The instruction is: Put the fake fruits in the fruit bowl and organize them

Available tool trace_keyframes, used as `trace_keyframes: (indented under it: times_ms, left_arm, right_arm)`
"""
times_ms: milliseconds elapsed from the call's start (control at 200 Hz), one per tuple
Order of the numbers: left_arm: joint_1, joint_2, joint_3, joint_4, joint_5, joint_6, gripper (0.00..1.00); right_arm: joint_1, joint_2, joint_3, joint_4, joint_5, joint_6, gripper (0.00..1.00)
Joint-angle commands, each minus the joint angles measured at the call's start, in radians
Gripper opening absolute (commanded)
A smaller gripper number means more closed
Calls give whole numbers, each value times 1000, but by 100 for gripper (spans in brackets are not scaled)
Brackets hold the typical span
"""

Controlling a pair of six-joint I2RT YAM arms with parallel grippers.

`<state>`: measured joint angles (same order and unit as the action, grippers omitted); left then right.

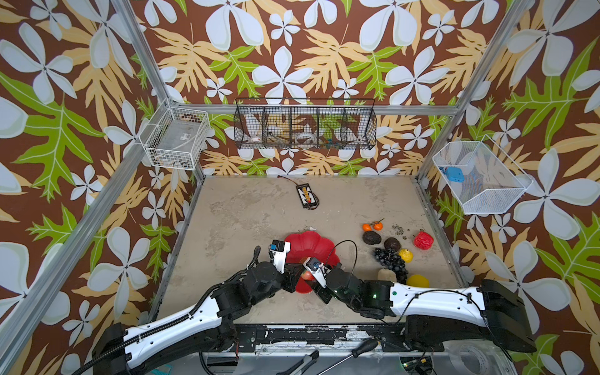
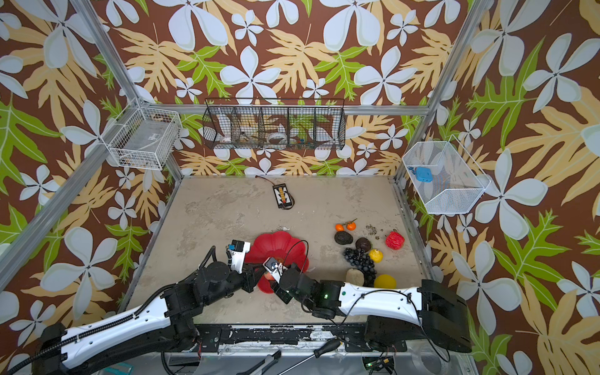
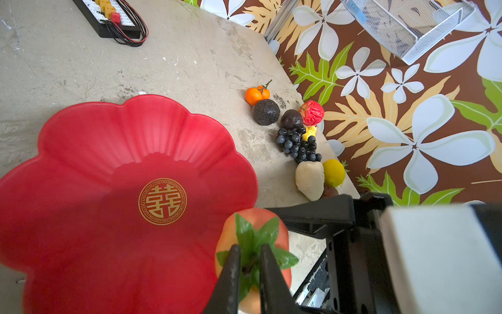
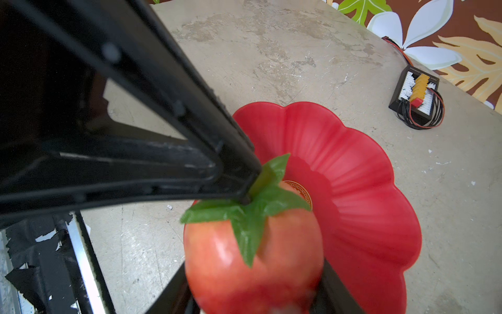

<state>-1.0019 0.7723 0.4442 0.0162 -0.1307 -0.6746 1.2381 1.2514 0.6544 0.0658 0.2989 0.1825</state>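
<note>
While nothing yet lies in the shallow glossy red flower-shaped plastic fruit bowl [image 3: 108, 136], the task looks barely begun. Only one piece is in hand: a pinkish-red plastic apple with a green leaf crown [image 4: 252, 258], held just over the bowl's near rim. The right gripper [image 4: 254, 282] has a finger on each side of the apple's body. The left gripper [image 3: 250, 246] has its fingers drawn narrow around the green stalk, so this is probably a hand-over or a joint placing.

All the other fruit waits on the table, well apart from the bowl on the right side in a top view:
- two small oranges [image 1: 372, 226]
- a dark rough avocado [image 1: 371, 237]
- a dark brown round fruit [image 1: 392, 243]
- a crinkled red strawberry [image 1: 423, 240]
- a small yellow lemon [image 1: 406, 255]
- a dark grape bunch [image 1: 389, 261]
- a beige pear-shaped piece [image 1: 386, 276]
- a larger yellow fruit [image 1: 418, 281]

Both top views give this whole spread, but the wrists hide the fingertips and most of the apple there. The left wrist view alone shows the bowl's floor and gold emblem bare, and its own fingers at the stalk. The right wrist view alone shows its own fingers flanking the apple, but none of the waiting pile.
</note>
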Motion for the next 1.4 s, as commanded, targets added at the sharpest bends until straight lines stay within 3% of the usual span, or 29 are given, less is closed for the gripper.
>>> trace_keyframes:
  times_ms: [0, 666, 1061, 1246, 1391]
  left_arm:
    - [2, 5, 8, -2, -18, -6, 16]
    - [2, 24, 4, 16, -12, -11, 0]
    - [2, 65, 66, -69, -188, 17, 0]
    - [30, 153, 110, -80, -318, 61, 0]
    - [122, 220, 105, -5, -273, 84, 0]
  right_arm:
    - [1, 8, 4, 24, 14, 8, 49]
    - [14, 34, 11, 28, 44, 15, 51]
    - [14, -13, 8, -11, 102, 41, 78]
    - [14, -106, -34, -47, 199, 60, 84]
    - [12, -167, -72, -75, 261, 112, 85]
